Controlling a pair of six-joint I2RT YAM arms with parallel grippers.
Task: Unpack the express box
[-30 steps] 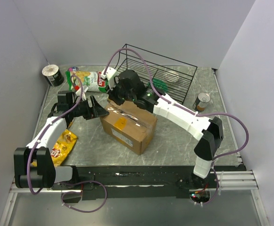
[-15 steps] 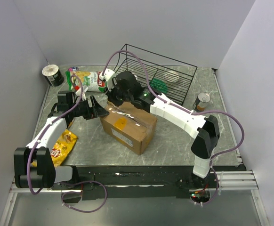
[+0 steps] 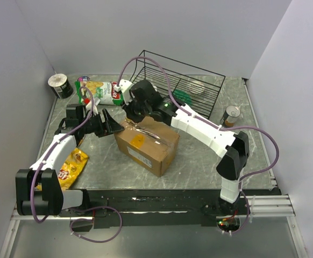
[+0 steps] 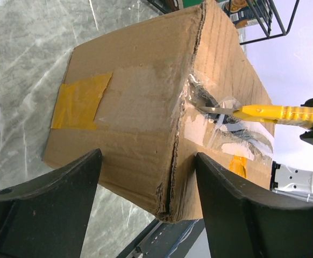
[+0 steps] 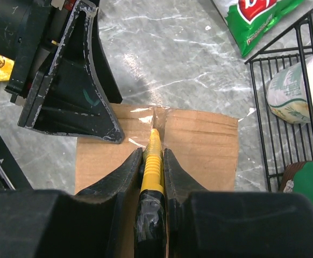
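Hiding the far corner of the express box point(image 3: 151, 144) under the right gripper point(image 3: 130, 113) in the top view. Running the handle of the yellow knife point(image 4: 275, 113) off the left wrist view's right edge. Leaving the label point(image 3: 141, 157) print too small for reading.

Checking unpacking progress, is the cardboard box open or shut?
Shut: the box has flat, taped flaps, with the yellow knife at the seam.

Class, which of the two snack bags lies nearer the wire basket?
The green-and-white bag, just left of the basket; the yellow bag lies under the left arm.
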